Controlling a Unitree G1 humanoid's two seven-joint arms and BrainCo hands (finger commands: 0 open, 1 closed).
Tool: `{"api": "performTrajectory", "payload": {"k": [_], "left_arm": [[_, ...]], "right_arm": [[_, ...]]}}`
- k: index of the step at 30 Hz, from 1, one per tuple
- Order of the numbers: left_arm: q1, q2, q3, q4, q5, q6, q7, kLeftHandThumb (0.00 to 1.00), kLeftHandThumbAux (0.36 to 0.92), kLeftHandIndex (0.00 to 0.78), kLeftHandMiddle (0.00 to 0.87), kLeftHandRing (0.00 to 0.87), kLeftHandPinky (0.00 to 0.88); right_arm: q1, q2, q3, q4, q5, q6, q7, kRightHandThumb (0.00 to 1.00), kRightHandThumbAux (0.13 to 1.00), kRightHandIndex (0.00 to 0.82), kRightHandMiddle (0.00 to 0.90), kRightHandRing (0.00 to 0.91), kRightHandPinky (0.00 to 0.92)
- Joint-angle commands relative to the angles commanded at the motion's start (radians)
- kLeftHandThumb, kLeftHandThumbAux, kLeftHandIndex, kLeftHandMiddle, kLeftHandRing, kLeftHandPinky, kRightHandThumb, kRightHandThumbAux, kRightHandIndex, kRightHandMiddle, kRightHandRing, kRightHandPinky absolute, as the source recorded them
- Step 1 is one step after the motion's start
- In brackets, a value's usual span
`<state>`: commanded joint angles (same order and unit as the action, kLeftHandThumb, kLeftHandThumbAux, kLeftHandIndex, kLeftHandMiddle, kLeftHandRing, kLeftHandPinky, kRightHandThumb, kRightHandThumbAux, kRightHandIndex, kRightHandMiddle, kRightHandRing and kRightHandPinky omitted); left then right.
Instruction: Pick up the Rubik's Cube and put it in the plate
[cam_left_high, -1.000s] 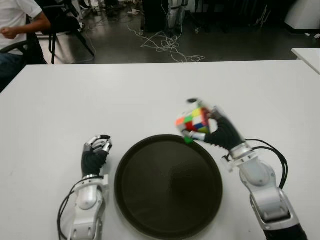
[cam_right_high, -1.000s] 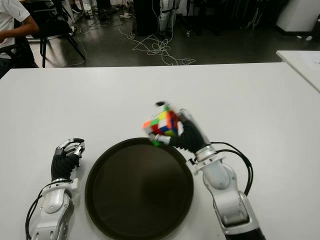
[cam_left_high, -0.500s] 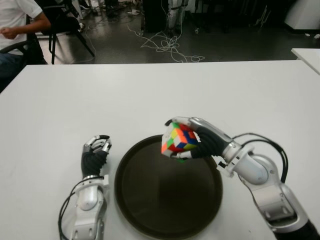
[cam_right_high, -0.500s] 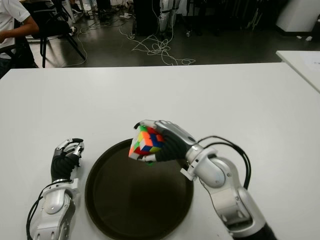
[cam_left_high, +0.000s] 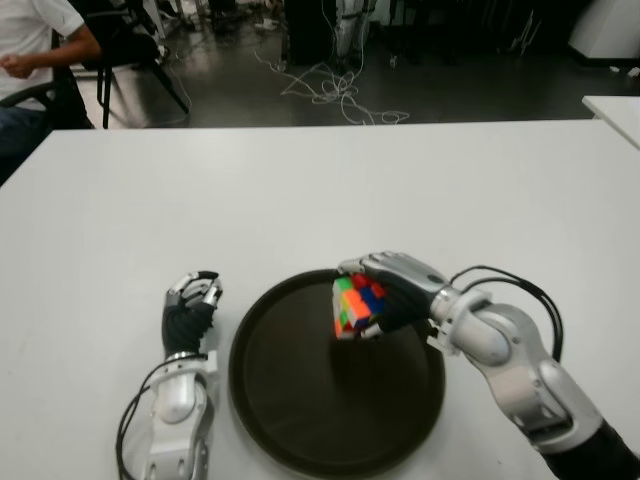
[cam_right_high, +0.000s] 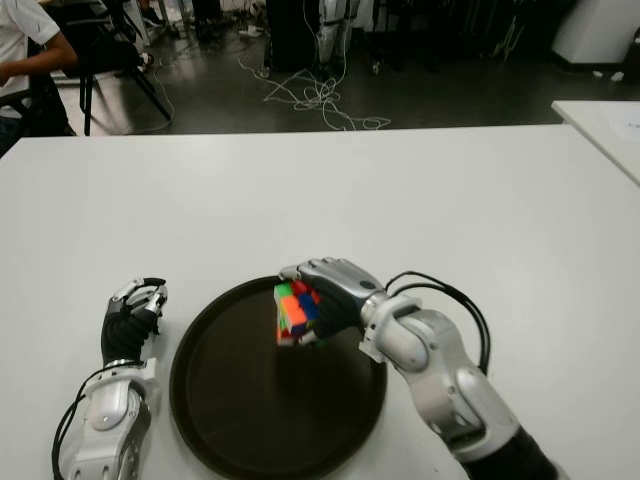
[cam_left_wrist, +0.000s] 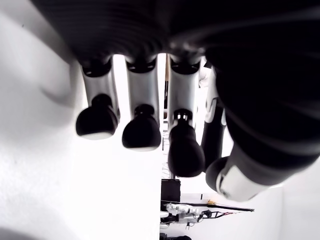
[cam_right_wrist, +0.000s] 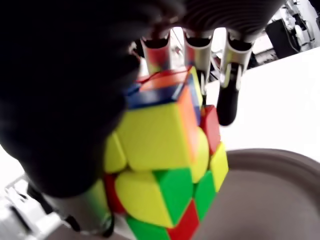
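My right hand (cam_left_high: 385, 298) grips the Rubik's Cube (cam_left_high: 353, 306), a many-coloured cube showing green, orange, red and blue faces. The cube hangs over the far part of the round dark plate (cam_left_high: 300, 420), just above its surface. The right wrist view shows the cube (cam_right_wrist: 165, 160) wedged between palm and curled fingers (cam_right_wrist: 230, 75), with the plate's rim (cam_right_wrist: 280, 165) below it. My left hand (cam_left_high: 190, 305) is idle on the white table, left of the plate, its fingers curled and holding nothing.
The white table (cam_left_high: 300, 190) stretches far beyond the plate. A person sits on a chair (cam_left_high: 40, 60) past the table's far left corner. Cables (cam_left_high: 335, 90) lie on the dark floor. Another white table's corner (cam_left_high: 615, 110) shows at the right.
My right hand has carried the cube from beyond the plate's far rim leftward and down, to just above the plate's far part. The left hand has not moved.
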<state>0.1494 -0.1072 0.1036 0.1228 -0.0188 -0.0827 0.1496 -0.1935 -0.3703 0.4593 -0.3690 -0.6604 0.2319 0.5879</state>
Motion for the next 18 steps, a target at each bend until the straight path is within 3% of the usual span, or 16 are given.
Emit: {"api": "performTrajectory", "payload": {"k": [7, 12, 18], "left_arm": [[-0.002, -0.008, 0.008, 0.002, -0.014, 0.003, 0.005, 0.71, 0.705, 0.444, 0.793, 0.823, 0.824], [-0.004, -0.007, 0.006, 0.005, -0.009, -0.005, 0.006, 0.71, 0.705, 0.444, 0.791, 0.822, 0.822], [-0.004, -0.007, 0.002, 0.004, 0.005, -0.003, 0.018, 0.71, 0.705, 0.444, 0.79, 0.82, 0.821]], "right_arm": [[0.0, 0.025, -0.006, 0.02, 0.024, -0.029, -0.03, 0.0, 0.849, 0.261, 0.229, 0.224, 0.167], [0.0, 0.05, 0.013, 0.046, -0.008, -0.045, -0.082, 0.0, 0.86, 0.259, 0.236, 0.229, 0.177], [-0.024, 0.044, 0.031, 0.058, -0.035, -0.015, -0.038, 0.0, 0.868, 0.26, 0.244, 0.242, 0.199]]}}
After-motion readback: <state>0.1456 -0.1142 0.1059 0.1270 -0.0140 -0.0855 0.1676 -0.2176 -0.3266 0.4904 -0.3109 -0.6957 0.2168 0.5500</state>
